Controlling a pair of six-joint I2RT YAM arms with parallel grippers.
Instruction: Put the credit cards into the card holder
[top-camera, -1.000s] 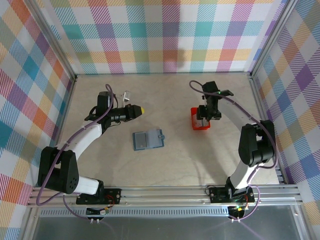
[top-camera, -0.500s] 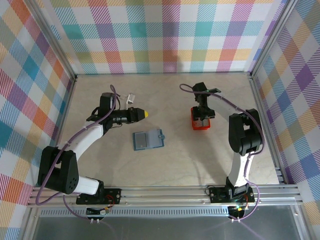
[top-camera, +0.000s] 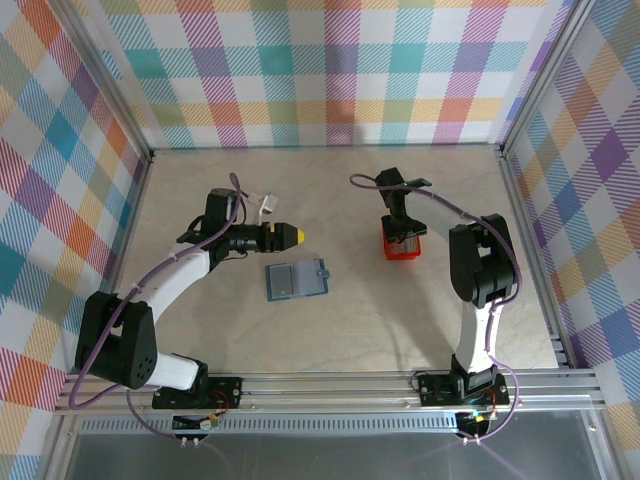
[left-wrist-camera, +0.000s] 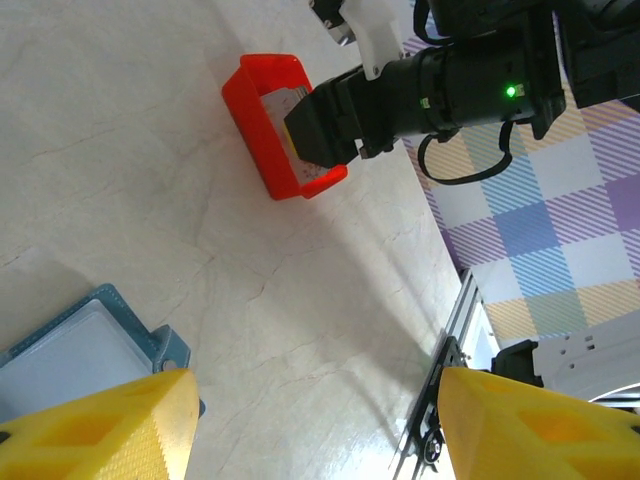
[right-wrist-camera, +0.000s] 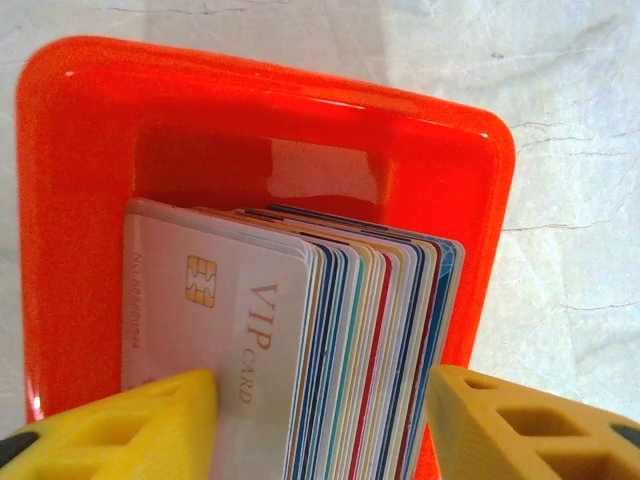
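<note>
The credit cards stand on edge in the glossy red tray right of the tabletop's middle, the front one reading "VIP CARD" beside a gold chip. The right gripper straddles them, perhaps pinching; I cannot tell. The left gripper, narrower a second ago, now gapes empty near the blue card holder at the tabletop's centre.
</note>
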